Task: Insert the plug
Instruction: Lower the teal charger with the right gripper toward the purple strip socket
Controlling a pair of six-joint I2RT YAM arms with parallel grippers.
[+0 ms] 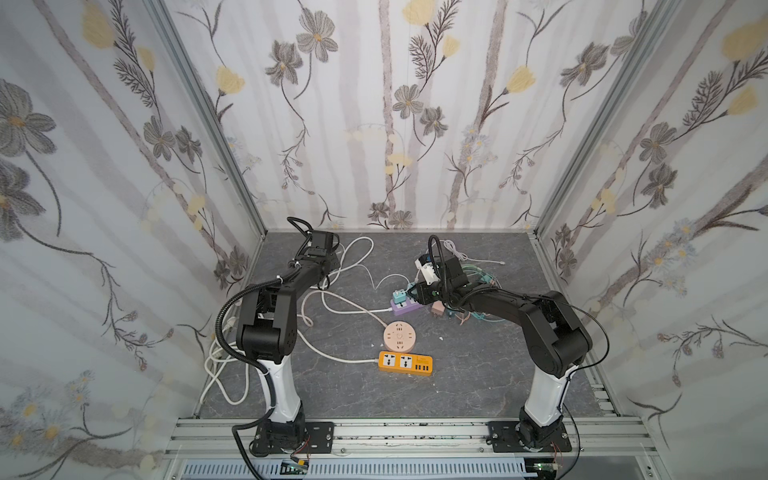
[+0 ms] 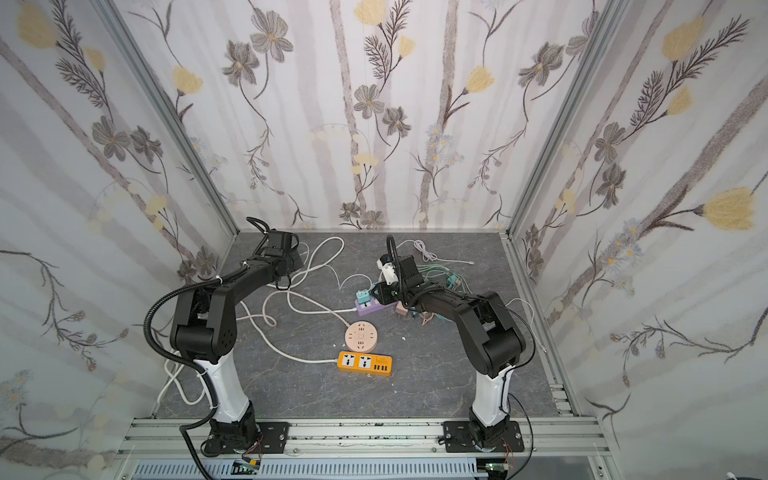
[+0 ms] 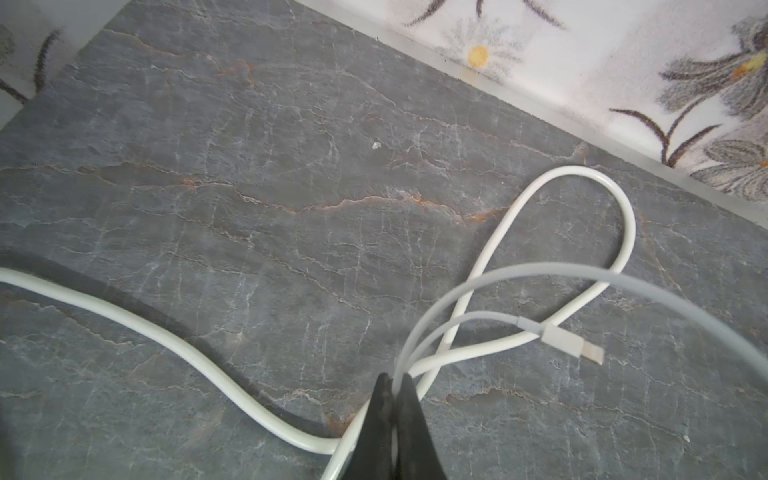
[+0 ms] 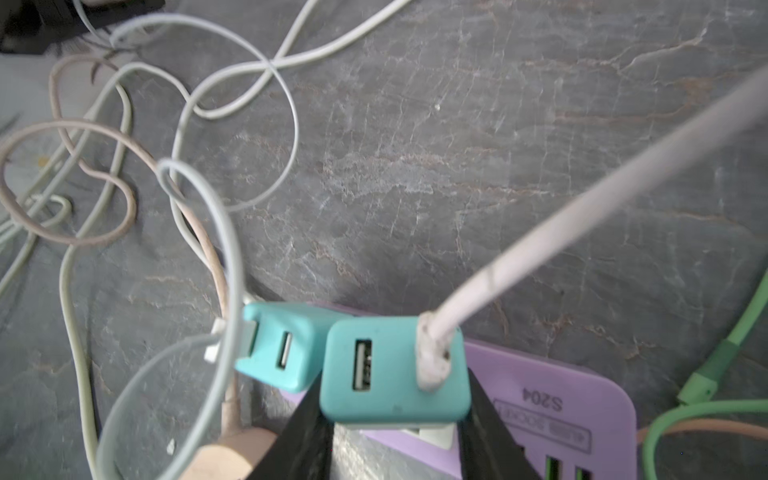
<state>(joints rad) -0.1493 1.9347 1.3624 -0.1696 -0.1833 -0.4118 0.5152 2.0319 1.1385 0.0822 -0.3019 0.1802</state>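
right wrist view: my right claw (image 4: 395, 411) pinches the teal plug (image 4: 390, 374) by its sides.
plug position: over the purple power strip (image 4: 561, 399), beside a second teal charger (image 4: 278, 349); seated or not, i cannot tell.
left claw (image 3: 394, 382): pressed together on a thin white cable (image 3: 540, 268).

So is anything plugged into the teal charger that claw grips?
Partly: a white cable sits in one port of the teal charger; its other port is empty.
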